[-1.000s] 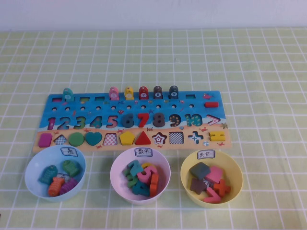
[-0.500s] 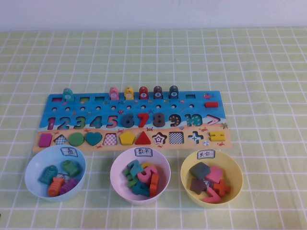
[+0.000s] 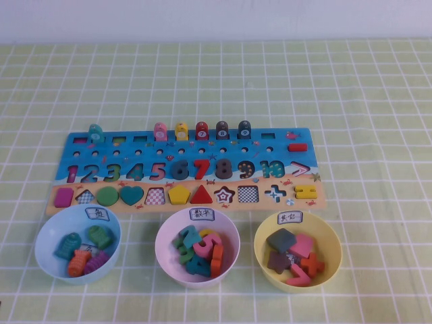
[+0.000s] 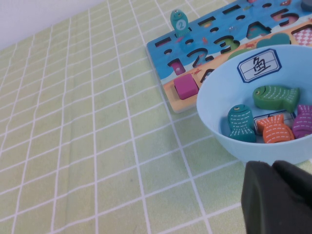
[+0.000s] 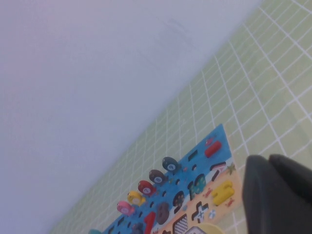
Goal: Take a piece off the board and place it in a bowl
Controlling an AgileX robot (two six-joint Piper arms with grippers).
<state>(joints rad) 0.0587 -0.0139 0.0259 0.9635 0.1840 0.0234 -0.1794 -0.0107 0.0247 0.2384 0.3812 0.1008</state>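
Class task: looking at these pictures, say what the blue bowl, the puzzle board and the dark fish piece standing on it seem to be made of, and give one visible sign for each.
Blue bowl: probably plastic, with a smooth, thin, evenly coloured wall.
Puzzle board: likely painted wood, flat with cut-out slots and printed colours.
Dark fish piece: seemingly painted wood, matte and chunky.
Left gripper sits beside the bowl; right gripper hangs off the board's right end.

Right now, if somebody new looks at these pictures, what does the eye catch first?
First the long board mid-table, six fish pegs upright along its far edge, the piece rightmost. Nearer, three bowls in a row: the bowl left, pink bowl middle, yellow bowl right. The left tool hangs beside the bowl; the right tool is raised off the board's right end.
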